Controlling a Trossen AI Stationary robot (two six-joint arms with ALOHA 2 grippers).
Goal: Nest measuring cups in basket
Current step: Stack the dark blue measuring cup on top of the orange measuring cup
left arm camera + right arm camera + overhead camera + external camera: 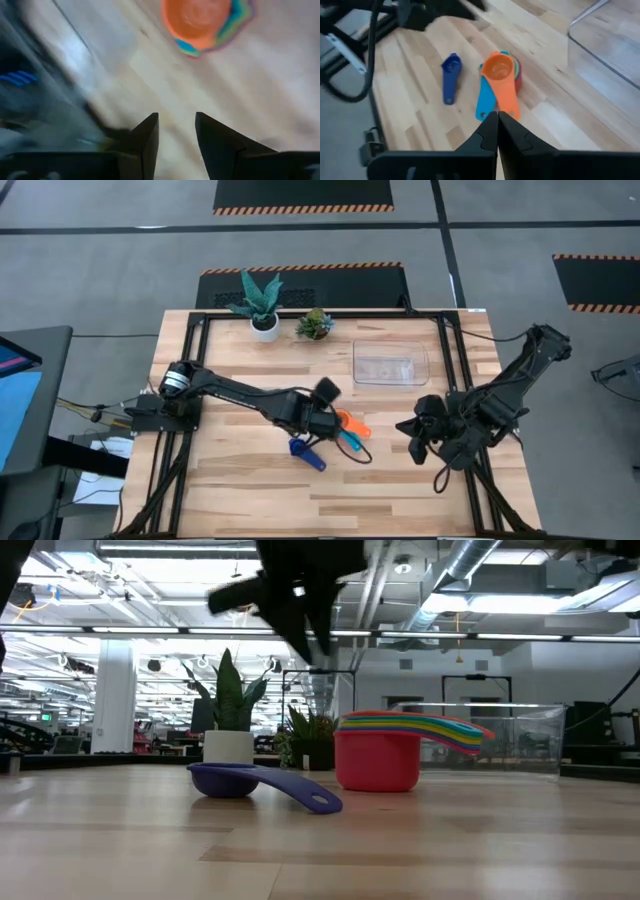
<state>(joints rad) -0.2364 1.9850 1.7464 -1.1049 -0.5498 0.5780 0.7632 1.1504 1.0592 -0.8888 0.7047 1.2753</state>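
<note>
Several measuring cups [500,70] stand nested on the table, orange innermost [199,19], red outermost [378,762], handles fanned [430,728]. A dark blue cup [308,453] rests apart on its base [232,780], toward the near-left of the stack. The clear basket [390,364] stands behind them, nothing in it. My left gripper [176,131] hovers open above the table beside the stack [350,425], nothing between its fingers. My right gripper [497,126] is shut, waiting in the air right of the stack [418,438].
Two potted plants [262,305] [315,325] stand at the far edge, left of the basket. A black frame rail [320,314] runs round the tabletop. Bare wood lies along the near edge [330,500].
</note>
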